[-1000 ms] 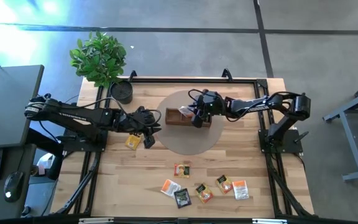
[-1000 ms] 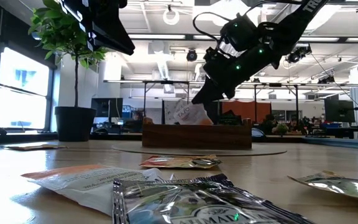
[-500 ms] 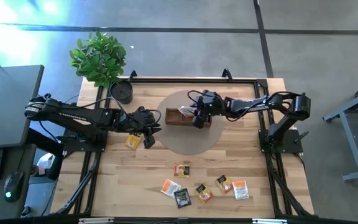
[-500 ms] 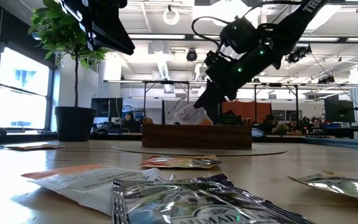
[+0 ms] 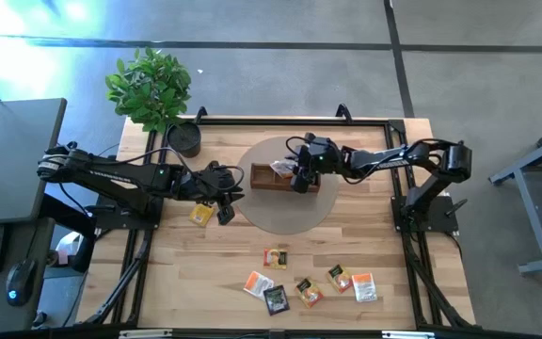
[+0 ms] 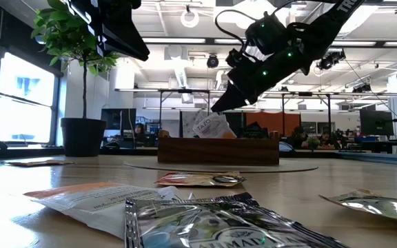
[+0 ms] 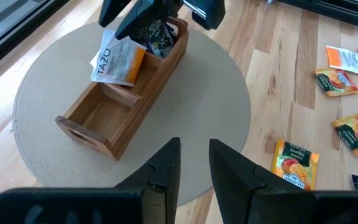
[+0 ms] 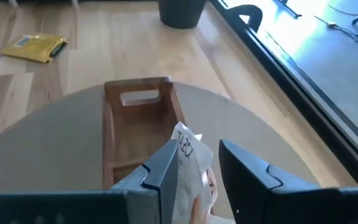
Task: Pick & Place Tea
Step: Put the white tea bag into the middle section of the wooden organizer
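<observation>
A white-and-orange tea packet (image 6: 209,125) (image 7: 118,59) (image 5: 278,169) stands tilted in the wooden tray (image 5: 260,177) (image 7: 104,118). Its lower edge is in a compartment and it leans on the tray wall. A dark packet (image 7: 160,37) sits in the compartment beside it. My right gripper (image 6: 219,107) (image 8: 197,146) (image 5: 296,182) hovers open just above the tray. Its fingers stand on either side of the white packet's top corner (image 8: 186,149). My left gripper (image 5: 229,195) (image 7: 194,146) waits slightly open to the tray's left, near a yellow packet (image 5: 201,214). Several more packets (image 5: 308,292) lie near the table's near edge.
The tray sits on a round beige mat (image 5: 285,212). A potted plant (image 5: 153,85) and a dark pot (image 5: 184,139) stand at the far left corner. Loose packets (image 5: 275,257) (image 5: 363,286) are spread over the near middle. Bare wood lies between the mat and those packets.
My right gripper stayed almost still at the white-and-orange packet, a little above the tray. The packet stays tilted in its compartment.
</observation>
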Motion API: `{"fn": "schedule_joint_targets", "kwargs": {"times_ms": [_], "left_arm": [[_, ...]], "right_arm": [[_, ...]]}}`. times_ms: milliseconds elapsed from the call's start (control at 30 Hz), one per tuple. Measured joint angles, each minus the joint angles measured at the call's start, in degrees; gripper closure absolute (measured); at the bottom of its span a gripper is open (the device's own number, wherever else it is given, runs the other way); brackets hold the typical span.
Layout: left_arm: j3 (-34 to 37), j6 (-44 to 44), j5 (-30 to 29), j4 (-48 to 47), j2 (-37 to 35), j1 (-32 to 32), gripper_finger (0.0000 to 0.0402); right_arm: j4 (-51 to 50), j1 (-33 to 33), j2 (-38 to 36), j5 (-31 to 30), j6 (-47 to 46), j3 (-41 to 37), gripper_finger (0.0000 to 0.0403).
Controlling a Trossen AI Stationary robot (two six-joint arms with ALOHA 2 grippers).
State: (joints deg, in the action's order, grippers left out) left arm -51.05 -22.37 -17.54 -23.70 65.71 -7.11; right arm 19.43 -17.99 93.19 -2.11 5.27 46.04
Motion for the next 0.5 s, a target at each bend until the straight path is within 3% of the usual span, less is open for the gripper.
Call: {"fn": "schedule_joint_targets", "kwargs": {"times_ms": [300,500], "left_arm": [[0.0,0.0,0.02,0.0,0.0,0.0,0.0318],[0.0,0.0,0.02,0.01,0.0,0.0,0.0318]], "right_arm": [[0.57,-0.01,0.85,-0.09,-0.27,0.0,0.029],[2.55,-0.01,2.56,-0.04,0.08,-0.02,0.0314]]}}
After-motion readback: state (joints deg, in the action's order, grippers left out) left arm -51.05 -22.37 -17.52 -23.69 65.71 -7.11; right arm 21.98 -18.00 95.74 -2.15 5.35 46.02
